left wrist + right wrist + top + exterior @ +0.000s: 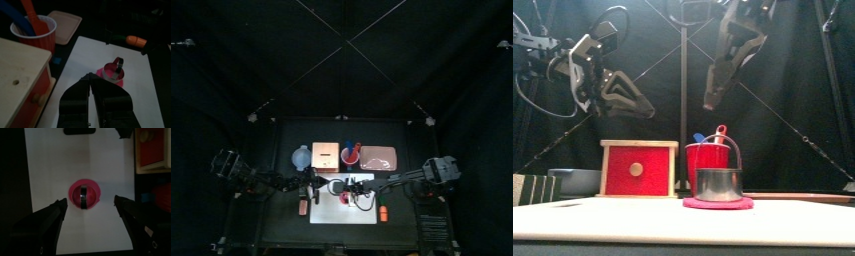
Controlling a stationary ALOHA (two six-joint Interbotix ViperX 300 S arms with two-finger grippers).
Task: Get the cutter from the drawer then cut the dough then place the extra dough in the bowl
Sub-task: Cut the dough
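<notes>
White cutting board (673,222) nearest, pink dough (718,204) lying on it, metal cutter (718,184) standing on the dough, wire handle up. Behind them red cup (707,158), wooden box (639,168) just left of it, blue-grey bowl (573,180) further left. Both my grippers hang high above, touching nothing: left gripper (89,79) clenched and empty, right gripper (89,203) spread wide, looking straight down at the cutter.

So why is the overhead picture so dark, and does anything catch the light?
Top view: the black curtains reflect almost nothing, so the white board shows brightest. Front view: the metal cutter, standing on the pink dough, carries pale reflections. Right wrist view: the board is also the brightest surface.
</notes>
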